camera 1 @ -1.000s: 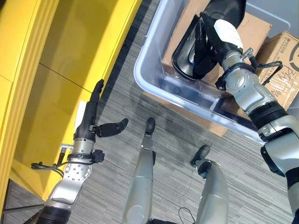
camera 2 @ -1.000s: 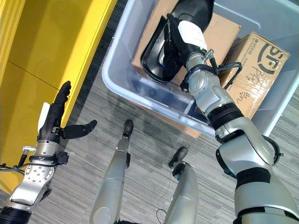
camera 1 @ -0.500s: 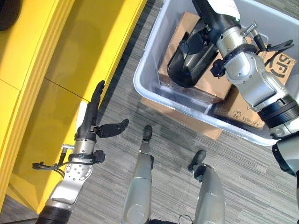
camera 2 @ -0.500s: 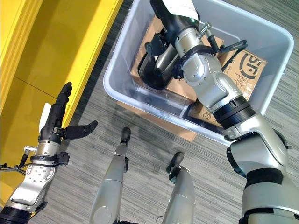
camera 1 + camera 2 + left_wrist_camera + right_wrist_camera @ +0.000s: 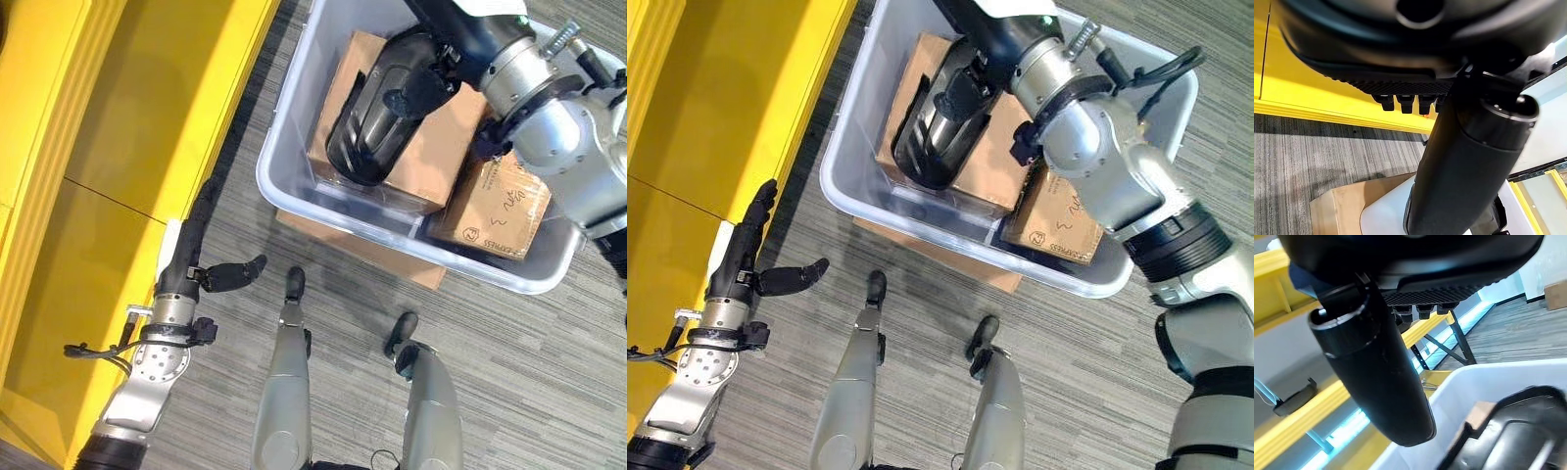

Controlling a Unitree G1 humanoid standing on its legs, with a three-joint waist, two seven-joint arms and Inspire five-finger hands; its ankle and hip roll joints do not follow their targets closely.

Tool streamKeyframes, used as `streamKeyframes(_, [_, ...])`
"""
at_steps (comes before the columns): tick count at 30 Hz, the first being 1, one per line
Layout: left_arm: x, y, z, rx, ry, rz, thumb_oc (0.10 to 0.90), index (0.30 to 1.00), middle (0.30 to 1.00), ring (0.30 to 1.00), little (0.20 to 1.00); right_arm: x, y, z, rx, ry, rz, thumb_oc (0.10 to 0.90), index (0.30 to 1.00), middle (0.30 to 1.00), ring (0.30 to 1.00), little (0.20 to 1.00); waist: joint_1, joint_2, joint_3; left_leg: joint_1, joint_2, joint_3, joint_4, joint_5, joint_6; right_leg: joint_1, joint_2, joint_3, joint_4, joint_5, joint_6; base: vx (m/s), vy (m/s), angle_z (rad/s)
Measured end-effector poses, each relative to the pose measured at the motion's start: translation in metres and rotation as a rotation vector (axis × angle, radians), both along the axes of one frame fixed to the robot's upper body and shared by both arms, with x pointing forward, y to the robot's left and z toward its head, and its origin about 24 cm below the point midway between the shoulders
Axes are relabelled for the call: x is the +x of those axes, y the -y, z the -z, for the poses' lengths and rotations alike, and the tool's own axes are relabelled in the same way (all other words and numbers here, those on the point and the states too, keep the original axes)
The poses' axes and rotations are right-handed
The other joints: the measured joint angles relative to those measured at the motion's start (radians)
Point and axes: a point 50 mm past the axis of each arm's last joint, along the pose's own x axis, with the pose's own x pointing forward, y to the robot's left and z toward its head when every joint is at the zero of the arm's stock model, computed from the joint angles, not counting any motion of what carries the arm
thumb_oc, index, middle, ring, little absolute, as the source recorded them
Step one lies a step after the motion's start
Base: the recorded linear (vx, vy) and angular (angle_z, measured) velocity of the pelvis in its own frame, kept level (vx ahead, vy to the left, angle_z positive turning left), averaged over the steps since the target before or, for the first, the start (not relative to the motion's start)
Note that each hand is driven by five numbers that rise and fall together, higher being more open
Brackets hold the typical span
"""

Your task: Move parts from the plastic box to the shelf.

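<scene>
A black moulded plastic part is tilted over the tan cardboard box inside the clear plastic box. My right hand reaches in from the far right with its fingers spread open above the part; the part also shows past that hand's thumb. My left hand hangs open beside the yellow shelf, fingers straight, thumb spread, holding nothing.
A second, smaller cardboard box lies in the plastic box's near right corner. A flat cardboard sheet sticks out under the plastic box. Grey carpet lies between the shelf and the box.
The camera has shifted. My right arm has risen higher above the plastic box, and the black part still lies on the cardboard box. The left hand has kept its pose.
</scene>
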Motion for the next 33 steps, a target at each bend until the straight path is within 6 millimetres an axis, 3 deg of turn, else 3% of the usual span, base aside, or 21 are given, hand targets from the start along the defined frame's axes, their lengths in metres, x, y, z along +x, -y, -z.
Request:
streamKeyframes(11, [-0.006, -0.001, 0.007, 0.012, -0.032, -0.003, 0.9, 1.0, 1.0, 1.0, 1.0, -0.021, 0.002, 0.033, -0.304, -0.026, -0.032, 0.9, 1.0, 1.0, 1.0, 1.0, -0.007, -0.022, 0.001, -0.001, 0.014, 0.007, -0.011, 0.0, 0.001, 0.0, 0.011, 0.0, -0.022, 0.014, -0.002, -0.01, -0.005, -0.03])
streamKeyframes(22, [-0.008, -0.001, 0.01, 0.043, -0.041, -0.006, 0.9, 1.0, 1.0, 1.0, 1.0, -0.02, -0.004, 0.051, -0.426, -0.055, -0.048, 0.9, 1.0, 1.0, 1.0, 1.0, -0.004, -0.028, 0.003, -0.01, 0.014, 0.004, -0.03, 0.003, -0.005, -0.008, 0.011, -0.006, -0.037, 0.014, -0.001, 0.0, 0.0, 0.0])
streamKeyframes(33, [-0.009, 0.003, 0.004, 0.063, -0.013, 0.01, 0.9, 1.0, 1.0, 1.0, 1.0, -0.009, -0.004, 0.078, -0.671, -0.064, -0.001, 0.9, 1.0, 1.0, 1.0, 1.0, -0.001, -0.03, 0.003, -0.037, 0.013, -0.011, -0.032, 0.006, -0.01, -0.017, 0.01, -0.026, -0.047, 0.014, 0.0, 0.0, 0.001, 0.02])
